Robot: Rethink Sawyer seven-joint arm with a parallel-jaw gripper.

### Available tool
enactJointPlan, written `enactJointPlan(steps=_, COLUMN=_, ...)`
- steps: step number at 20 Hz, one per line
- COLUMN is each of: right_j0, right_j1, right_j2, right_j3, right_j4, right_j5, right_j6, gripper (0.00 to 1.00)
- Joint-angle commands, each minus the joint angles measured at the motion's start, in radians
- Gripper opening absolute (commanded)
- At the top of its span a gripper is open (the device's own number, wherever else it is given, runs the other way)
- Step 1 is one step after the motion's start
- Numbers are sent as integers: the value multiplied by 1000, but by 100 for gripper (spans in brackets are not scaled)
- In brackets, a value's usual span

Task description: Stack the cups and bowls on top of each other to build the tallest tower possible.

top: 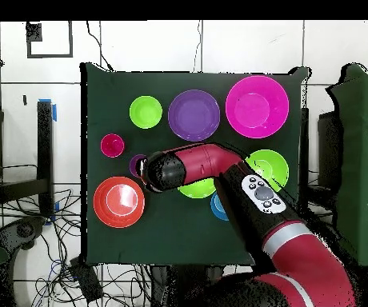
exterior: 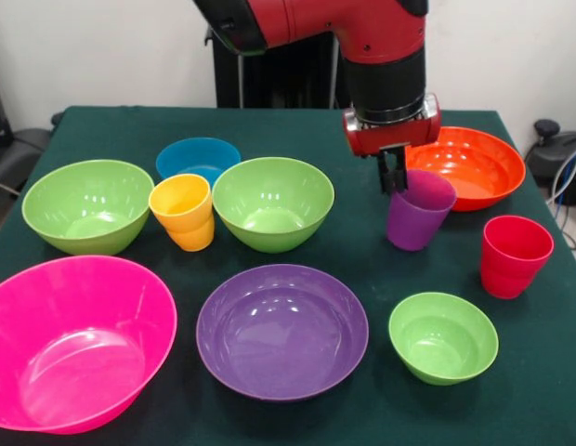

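My gripper (exterior: 392, 175) comes down from the red arm and is shut on the near-left rim of the purple cup (exterior: 416, 218), which tilts just in front of the orange-red bowl (exterior: 469, 165). In the overhead view the arm hides most of this cup (top: 136, 165). The red cup (exterior: 514, 255) stands upright to its right. The yellow-orange cup (exterior: 183, 212) leans between the blue bowl (exterior: 198, 158) and two lime green bowls (exterior: 87, 204) (exterior: 272, 203). A small green bowl (exterior: 443, 336), the wide purple bowl (exterior: 281, 330) and the large pink bowl (exterior: 70, 342) sit along the front. No tower stands.
The green tablecloth (exterior: 362, 279) has bare patches between the bowls. Cables and floor tiles (top: 27, 200) lie beyond the table's edges. The robot's pedestal (exterior: 269, 74) stands behind the table.
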Motion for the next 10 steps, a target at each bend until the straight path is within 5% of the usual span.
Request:
enactJointPlan(steps=1, right_j0=-5, right_j1=53, right_j2=23, right_j3=-65, right_j4=-79, right_j5=60, right_j6=-196, gripper=0)
enactJointPlan(steps=8, right_j0=-11, right_j1=58, right_j2=33, right_j3=-65, right_j4=-94, right_j5=60, right_j6=-194, gripper=0)
enactJointPlan(steps=9, right_j0=-11, right_j1=58, right_j2=34, right_j3=-64, right_j4=-92, right_j5=68, right_j6=-193, gripper=100)
enactJointPlan(steps=10, right_j0=-11, right_j1=58, right_j2=33, right_j3=-63, right_j4=-90, right_j5=67, right_j6=-188, gripper=100)
